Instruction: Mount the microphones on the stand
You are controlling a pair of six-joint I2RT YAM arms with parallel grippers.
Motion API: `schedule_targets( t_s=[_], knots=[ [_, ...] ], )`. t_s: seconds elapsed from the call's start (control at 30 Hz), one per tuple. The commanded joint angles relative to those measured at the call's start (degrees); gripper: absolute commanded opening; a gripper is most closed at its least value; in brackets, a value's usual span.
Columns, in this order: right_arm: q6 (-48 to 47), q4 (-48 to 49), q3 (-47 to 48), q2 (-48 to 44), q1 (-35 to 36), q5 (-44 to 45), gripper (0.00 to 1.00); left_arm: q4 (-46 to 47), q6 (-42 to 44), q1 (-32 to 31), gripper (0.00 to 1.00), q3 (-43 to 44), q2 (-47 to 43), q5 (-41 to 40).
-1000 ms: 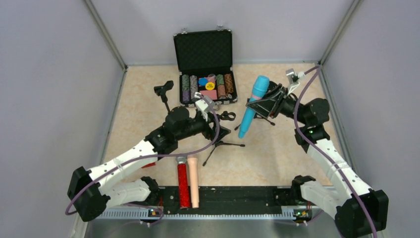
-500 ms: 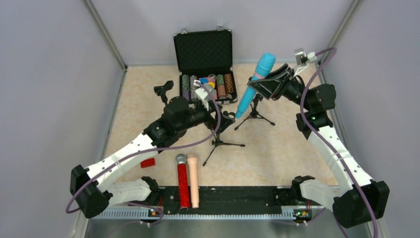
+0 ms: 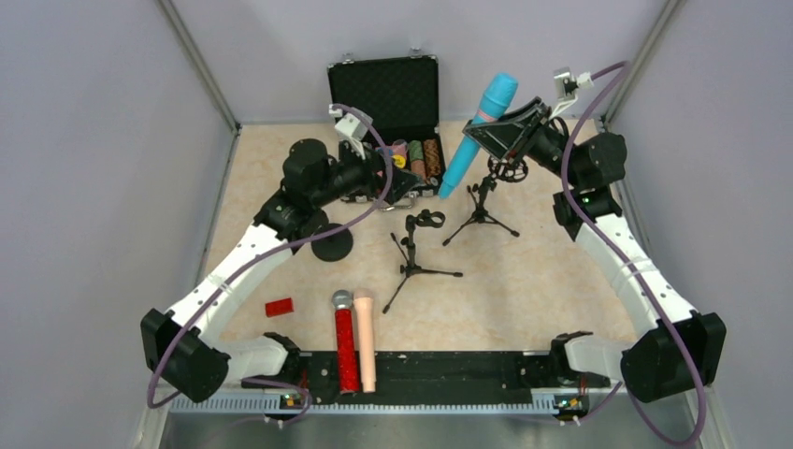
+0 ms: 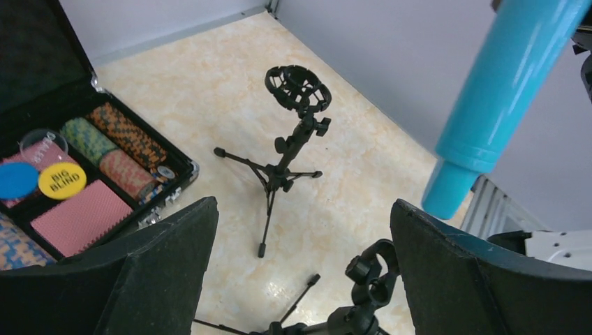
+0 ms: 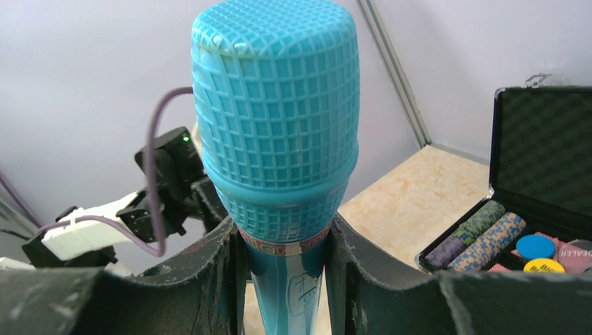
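Observation:
My right gripper (image 3: pixel 498 137) is shut on the light blue microphone (image 3: pixel 475 140) just below its head and holds it tilted in the air, head up, tail (image 4: pixel 489 105) down near the chip case. The microphone also fills the right wrist view (image 5: pixel 276 139). A tripod stand with a ring clip (image 3: pixel 483 196) stands just below and to the right of it, and shows in the left wrist view (image 4: pixel 297 118). A second tripod stand (image 3: pixel 417 245) is mid-table. My left gripper (image 3: pixel 404 180) is open and empty above the case front. The glittery red microphone (image 3: pixel 345 341) and the peach-beige microphone (image 3: pixel 365 337) lie side by side at the front.
An open black case of poker chips (image 3: pixel 385 103) stands at the back centre. A third stand's round base (image 3: pixel 332 243) shows under my left arm. A small flat red block (image 3: pixel 278 307) lies at the front left. Grey walls close the sides and back.
My left gripper has drawn back from the middle tripod stand and up to the case. My right gripper has lifted the blue microphone and carried it toward the back.

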Motion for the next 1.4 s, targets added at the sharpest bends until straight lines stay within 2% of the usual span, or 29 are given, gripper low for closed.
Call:
schedule_targets(
  t_s=[0.0,0.2,0.4,0.63,0.83,1.17,1.37],
  knots=[
    [-1.15,-0.47,5.87,1.41,-0.62,1.37,0.00,2.31,-9.52,6.06,0.97,1.37,1.16,11.86],
    [-3.82,-5.23,8.10,3.01,-0.58,1.44,0.00,1.86,-9.53,9.54,0.97,0.45,1.73,19.71],
    [-7.64,-7.02,9.54,2.89,-0.63,1.26,0.00,8.58,-3.35,9.83,0.96,-4.82,0.27,29.20],
    [-10.98,-5.71,7.69,0.62,-0.50,2.34,0.00,1.93,9.46,9.73,0.96,-6.38,-0.38,29.46],
    [-13.50,-3.48,4.41,-1.55,0.59,3.38,0.00,7.80,10.71,9.62,0.99,-11.61,-4.32,29.85],
    [-17.65,-5.71,5.87,-0.48,4.90,3.46,0.00,5.28,18.21,5.80,0.99,-10.42,-3.03,32.90],
    [-19.73,-5.04,5.49,-0.67,7.28,3.17,0.00,4.83,23.81,2.62,0.96,-11.37,-2.79,28.29]
  ],
)
